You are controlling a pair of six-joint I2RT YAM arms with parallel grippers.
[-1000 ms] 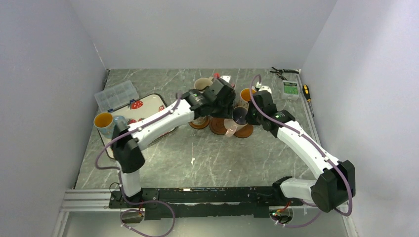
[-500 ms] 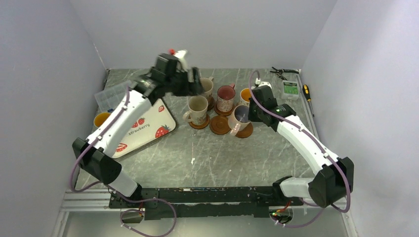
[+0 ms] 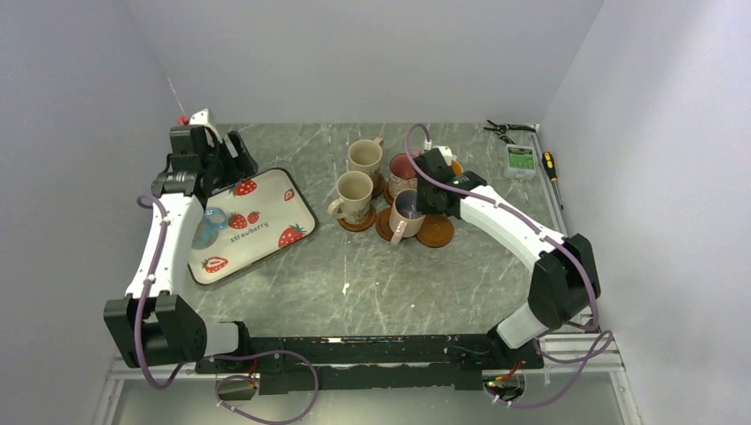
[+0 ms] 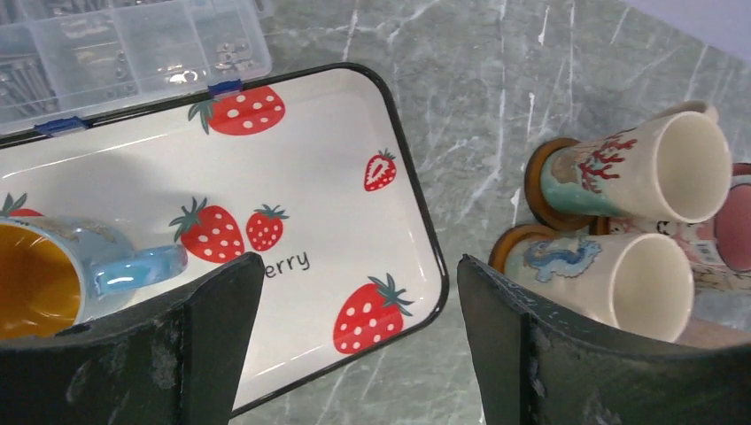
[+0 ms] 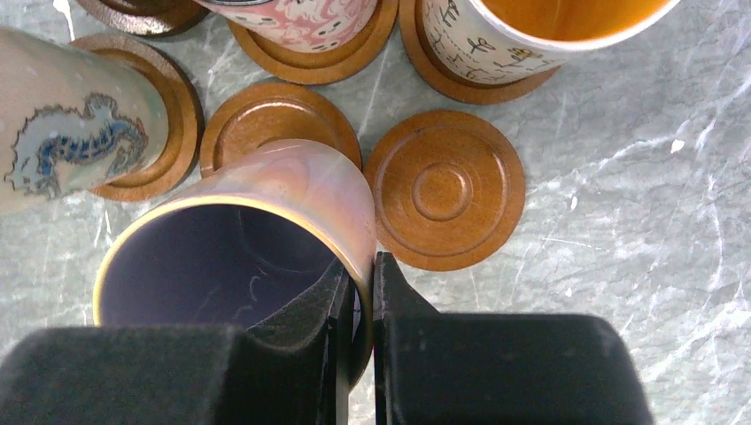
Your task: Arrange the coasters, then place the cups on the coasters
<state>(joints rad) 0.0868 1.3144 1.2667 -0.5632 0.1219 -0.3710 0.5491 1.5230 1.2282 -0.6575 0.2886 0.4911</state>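
Blue outside and orange within, one cup (image 4: 53, 288) sits at the nine o'clock end of the strawberry tray (image 4: 292, 124), not yet on a coaster. Over the tray hangs the left gripper (image 4: 354, 301), jaws spread wide, holding nothing. At the tray's three o'clock, seated cups (image 3: 354, 191) stand on coasters on the surface (image 3: 398, 283). The right gripper (image 5: 361, 292) has its jaws pinching the rim of the lavender-lined cup (image 5: 292, 190), tilted over a coaster (image 5: 274, 115) (whether the base touches, I cannot tell). At three o'clock of that lies a bare coaster (image 5: 443, 188). Seating this cup looks like the step in hand. Next calls for setting it level, letting go, then fetching the blue cup.
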